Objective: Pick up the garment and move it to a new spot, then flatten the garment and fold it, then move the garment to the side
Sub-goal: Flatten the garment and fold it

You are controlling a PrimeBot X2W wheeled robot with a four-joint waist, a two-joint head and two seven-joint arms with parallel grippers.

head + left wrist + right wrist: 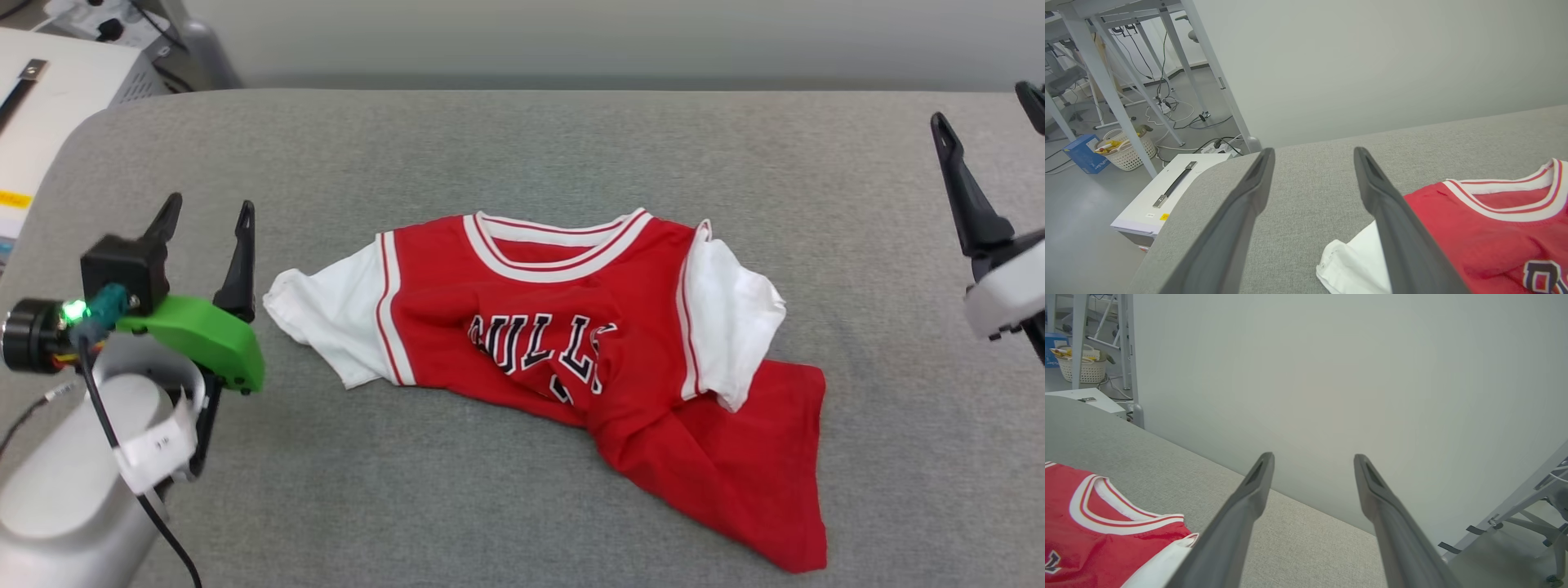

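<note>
The garment, a red jersey shirt with white sleeves and a striped collar, lies crumpled on the grey table, its lower part twisted toward the front right. My left gripper hovers open just left of the shirt's white sleeve, nothing between its fingers. In the left wrist view the left gripper stands open above the table, with the sleeve and red body at the lower right. My right gripper is open at the far right, apart from the shirt. The right wrist view has the right gripper open, the garment at lower left.
The grey padded table has free room around the shirt. A white case with a handle stands beyond the table's left edge. Desk legs, cables and a white basket are on the floor past it. A plain wall runs behind the table.
</note>
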